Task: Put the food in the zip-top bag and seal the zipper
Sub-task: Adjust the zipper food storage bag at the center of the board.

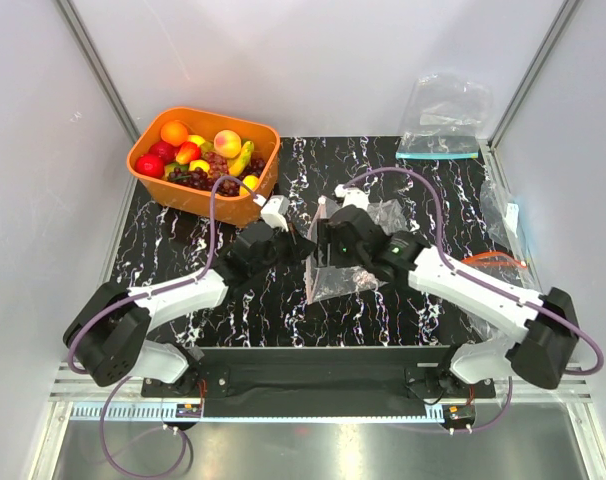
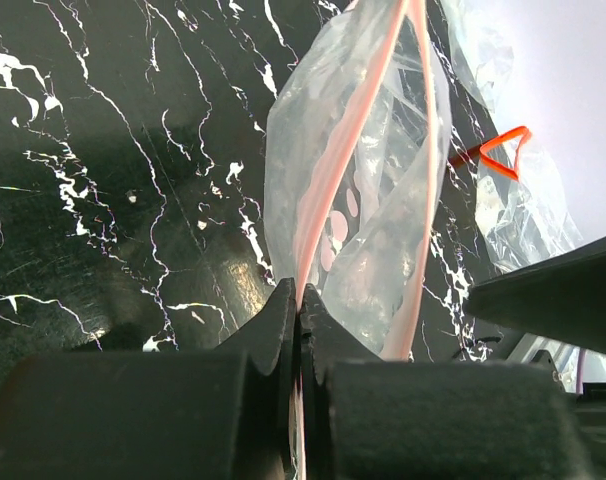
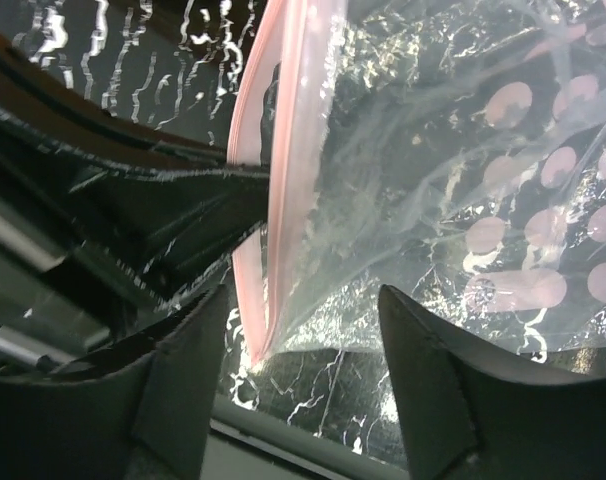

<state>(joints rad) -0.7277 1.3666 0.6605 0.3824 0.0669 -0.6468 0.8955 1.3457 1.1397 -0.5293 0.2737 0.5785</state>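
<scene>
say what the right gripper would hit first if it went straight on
Probably the zip-top bag: its pink zipper edge lies right ahead of the open right gripper, in line with its opening, though depth is unclear.

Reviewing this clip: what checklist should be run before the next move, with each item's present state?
1. Left hand clamped on the zipper: ok, jaws shut on the pink strip.
2. Right hand gripping the zip-top bag: not ok, it is open with the bag's edge between its fingers.
3. Bag mouth parted: ok, the two pink strips diverge in the left wrist view.
4. Food inside the bag: not ok, the fruit lies in the orange basket; none shows in the bag.
5. Zipper sealed: not ok.
6. Bag's bottom resting on the table: cannot tell.
</scene>
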